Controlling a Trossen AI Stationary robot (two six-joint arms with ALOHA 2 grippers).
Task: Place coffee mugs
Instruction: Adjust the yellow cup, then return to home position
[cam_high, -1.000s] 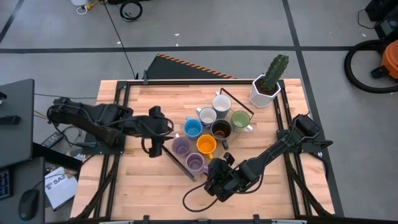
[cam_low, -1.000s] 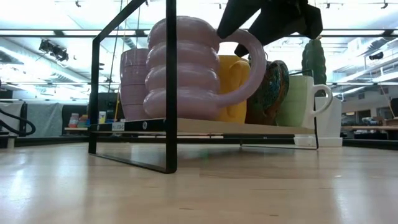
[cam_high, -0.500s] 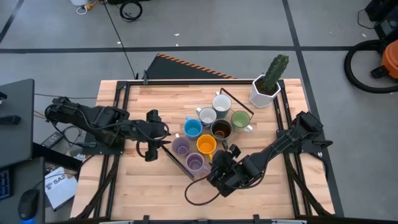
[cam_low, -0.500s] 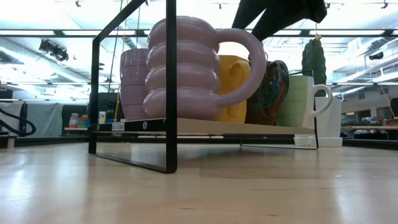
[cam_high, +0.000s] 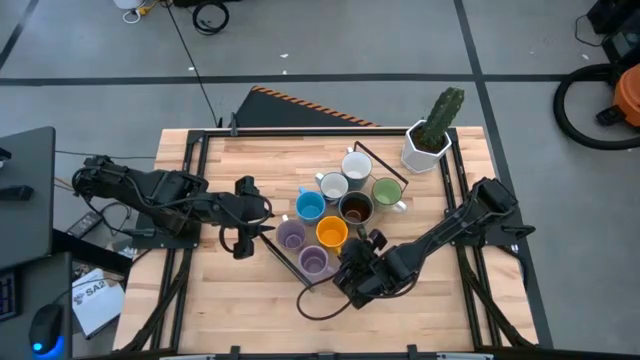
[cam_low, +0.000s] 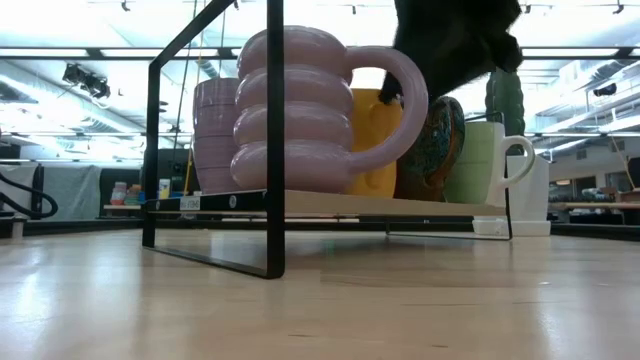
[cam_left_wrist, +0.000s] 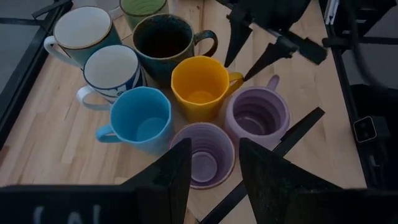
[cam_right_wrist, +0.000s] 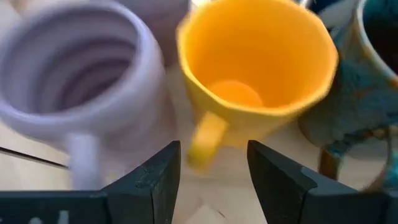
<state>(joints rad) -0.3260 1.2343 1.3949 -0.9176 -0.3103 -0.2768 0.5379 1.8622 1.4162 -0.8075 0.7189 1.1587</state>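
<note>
Eight mugs clustered upright on a black wire rack (cam_high: 372, 155) at the middle of the wooden table (cam_high: 230, 300). Right gripper (cam_right_wrist: 211, 163) low beside the cluster, fingers spread apart and holding nothing, aimed at the handle of the orange mug (cam_right_wrist: 258, 74), which sits just ahead of the fingertips; ribbed lavender mug (cam_right_wrist: 81, 93) immediately beside it on one side, dark brown mug (cam_right_wrist: 367, 93) on the other, both touching or nearly touching the orange one. Seen from above, same gripper (cam_high: 362, 252) just off the near edge of the group, between the ribbed lavender mug (cam_high: 314, 262) and the dark brown mug (cam_high: 355, 208).

Left gripper (cam_left_wrist: 211, 163) at the left side of the cluster, fingers apart and empty, pointed toward the second lavender mug (cam_left_wrist: 204, 154) directly in front of it, with the blue mug (cam_left_wrist: 142, 118) beside that. Farther from this gripper: two white/grey mugs (cam_left_wrist: 112, 70) and the green mug (cam_high: 387, 192) at the far end of the group.

Beyond the green mug, a white hexagonal cactus pot (cam_high: 427, 148) at the table corner
</note>
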